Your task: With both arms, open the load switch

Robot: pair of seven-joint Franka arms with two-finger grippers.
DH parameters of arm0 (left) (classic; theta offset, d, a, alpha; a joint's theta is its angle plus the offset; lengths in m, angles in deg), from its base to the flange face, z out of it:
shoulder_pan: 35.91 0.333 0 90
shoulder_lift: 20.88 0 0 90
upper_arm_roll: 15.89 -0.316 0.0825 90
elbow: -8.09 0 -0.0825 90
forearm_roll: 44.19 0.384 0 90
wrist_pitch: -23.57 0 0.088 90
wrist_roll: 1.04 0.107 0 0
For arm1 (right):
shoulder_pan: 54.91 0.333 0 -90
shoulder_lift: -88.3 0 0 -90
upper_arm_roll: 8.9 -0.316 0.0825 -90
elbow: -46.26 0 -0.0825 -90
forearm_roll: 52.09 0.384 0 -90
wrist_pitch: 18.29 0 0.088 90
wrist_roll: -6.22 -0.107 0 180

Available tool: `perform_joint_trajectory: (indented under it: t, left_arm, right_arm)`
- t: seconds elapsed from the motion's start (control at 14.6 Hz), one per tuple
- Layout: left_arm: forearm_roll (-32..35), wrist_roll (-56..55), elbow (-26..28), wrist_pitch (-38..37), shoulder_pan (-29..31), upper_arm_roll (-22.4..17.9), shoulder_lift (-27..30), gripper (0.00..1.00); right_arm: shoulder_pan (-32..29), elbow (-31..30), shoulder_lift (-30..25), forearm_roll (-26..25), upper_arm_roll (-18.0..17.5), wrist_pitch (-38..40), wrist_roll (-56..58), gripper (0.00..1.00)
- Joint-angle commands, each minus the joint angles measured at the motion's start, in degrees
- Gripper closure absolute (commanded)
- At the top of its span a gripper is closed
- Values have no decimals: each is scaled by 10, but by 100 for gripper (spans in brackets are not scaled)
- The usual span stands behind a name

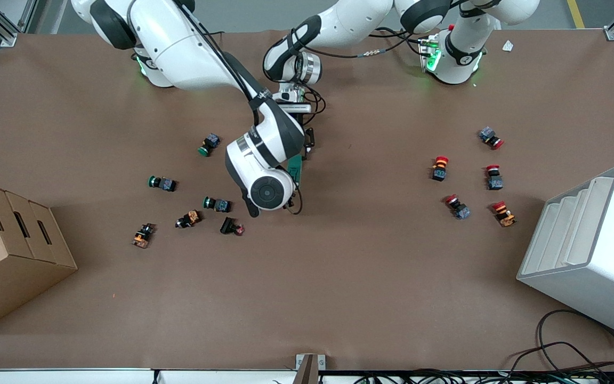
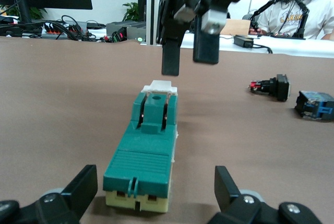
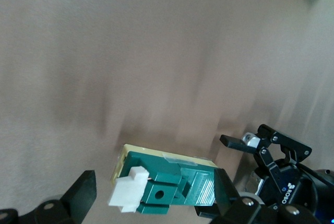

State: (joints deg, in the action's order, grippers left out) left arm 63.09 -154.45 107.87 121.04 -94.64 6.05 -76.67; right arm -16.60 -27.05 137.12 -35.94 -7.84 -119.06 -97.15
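Observation:
The load switch [image 1: 296,168] is a dark green block on a cream base, lying flat on the brown table near the middle and partly hidden by the right arm's wrist [image 1: 265,188]. Seen from the left wrist, the load switch [image 2: 143,156] lies between the two fingers of my left gripper [image 2: 155,178], which is open and not touching it. Its white toggle piece [image 2: 159,86] is at the other end. My right gripper [image 2: 187,57] hangs open just above that toggle. From the right wrist, the right gripper [image 3: 154,179] straddles the load switch [image 3: 177,179] and its white toggle piece [image 3: 130,190] without contact.
Green, orange and black push buttons [image 1: 216,203] lie scattered toward the right arm's end, and red-capped ones [image 1: 439,168] toward the left arm's end. A cardboard box [image 1: 14,250] and a white bin [image 1: 589,250] stand at the table's two ends. Cables [image 1: 568,357] lie along the front edge.

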Motion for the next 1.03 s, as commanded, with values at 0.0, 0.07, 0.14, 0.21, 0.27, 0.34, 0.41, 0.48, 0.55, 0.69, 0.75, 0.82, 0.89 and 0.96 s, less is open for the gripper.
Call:
perform_joint_trajectory:
  t: [0.0, 0.07, 0.14, 0.21, 0.27, 0.34, 0.41, 0.48, 0.55, 0.69, 0.75, 0.82, 0.89, 0.96]
  left_arm:
    - [17, -11, -11, -10, -14, -22, -18, 1]
    - [26, -11, -11, -10, -16, -24, -20, 1]
    - [31, -8, -10, -10, -16, -30, -20, 1]
    - [34, -5, -10, -10, -16, -30, -21, 1]
    - [34, 4, -10, -10, -16, -35, -22, 1]
    - [36, 12, -11, -10, -16, -40, -27, 1]
    - [48, 14, -11, -10, -17, -43, -34, 1]
    - [52, 15, -11, -10, -17, -42, -35, 1]
    - [51, 16, -11, -10, -18, -42, -35, 1]
    - [44, 15, -9, -10, -26, -42, -36, 1]
    - [44, 15, -7, -10, -26, -42, -36, 1]
    - [44, 15, -6, -10, -26, -42, -36, 1]
    - [44, 12, -5, -10, -26, -42, -36, 1]
    - [45, 11, -5, -10, -26, -41, -36, 1]
  right_arm:
    - [7, -5, 7, 12, 2, -7, -17, 0]
    - [10, -5, 8, 12, 2, -7, -24, 0]
    - [11, -5, 8, 12, 2, -5, -31, 0]
    - [14, -5, 8, 12, 2, 0, -39, 0]
    - [17, -4, 6, 13, 1, 2, -47, 0]
    - [17, -3, 5, 13, -4, 11, -51, 0]
    - [16, 0, 4, 14, -6, 35, -50, 0]
    - [15, 1, 1, 14, -7, 55, -48, 0]
    - [15, 2, -4, 14, -10, 69, -47, 0]
    - [12, 2, -7, 14, -24, 84, -50, 0]
    - [11, 2, -12, 14, -29, 94, -50, 0]
    - [12, 2, -14, 14, -29, 106, -50, 0]
    - [12, 2, -16, 14, -30, 116, -51, 0]
    - [14, 2, -19, 14, -31, 123, -51, 0]
